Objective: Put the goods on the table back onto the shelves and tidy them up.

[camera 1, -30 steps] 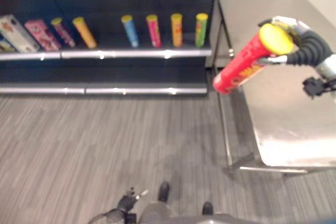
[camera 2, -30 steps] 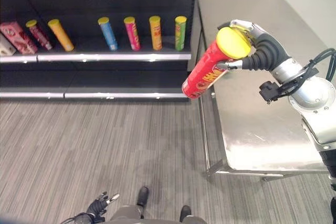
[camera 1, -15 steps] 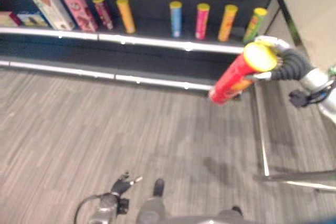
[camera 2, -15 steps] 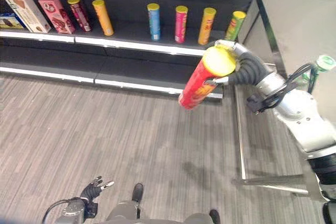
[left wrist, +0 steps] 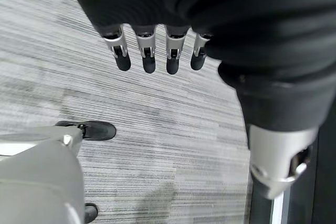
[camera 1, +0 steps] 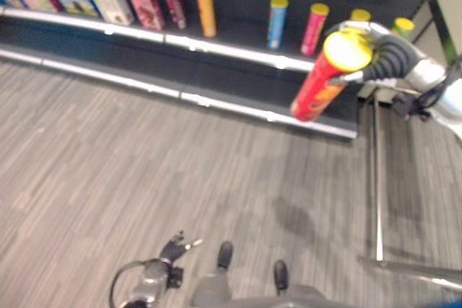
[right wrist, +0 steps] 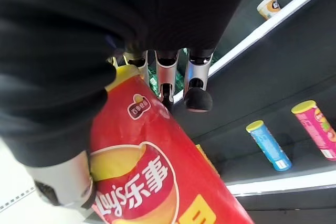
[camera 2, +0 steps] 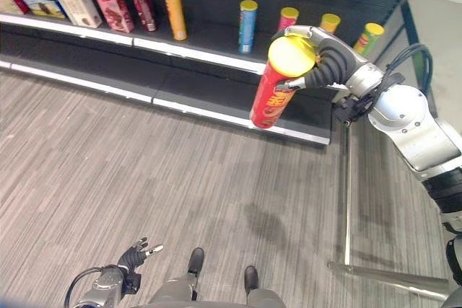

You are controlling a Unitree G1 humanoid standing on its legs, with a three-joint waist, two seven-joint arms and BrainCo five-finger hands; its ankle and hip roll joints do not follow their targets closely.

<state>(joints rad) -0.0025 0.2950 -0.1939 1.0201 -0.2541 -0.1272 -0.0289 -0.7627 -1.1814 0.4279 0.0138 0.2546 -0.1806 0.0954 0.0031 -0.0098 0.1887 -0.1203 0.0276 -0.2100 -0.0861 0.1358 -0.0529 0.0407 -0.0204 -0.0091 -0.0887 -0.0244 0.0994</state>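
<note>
The shelf at the top carries upright chip cans and boxes. The right hand has its fingers clamped around a red chip can; the left hand, bottom left, has its fingers relaxed and apart.

Glossy red tube with yellow plastic lid; matt dark shelf, shiny metal edge strips.

Tall red cardboard chip tube with a yellow plastic lid, upper right of centre in the right eye view. Tilted, lid end up and toward the camera, base pointing down-left at the dark metal shelves. Held in the air near its lid end by the right hand, fingers curled round it. Yellow graphic on the red wrap.
</note>
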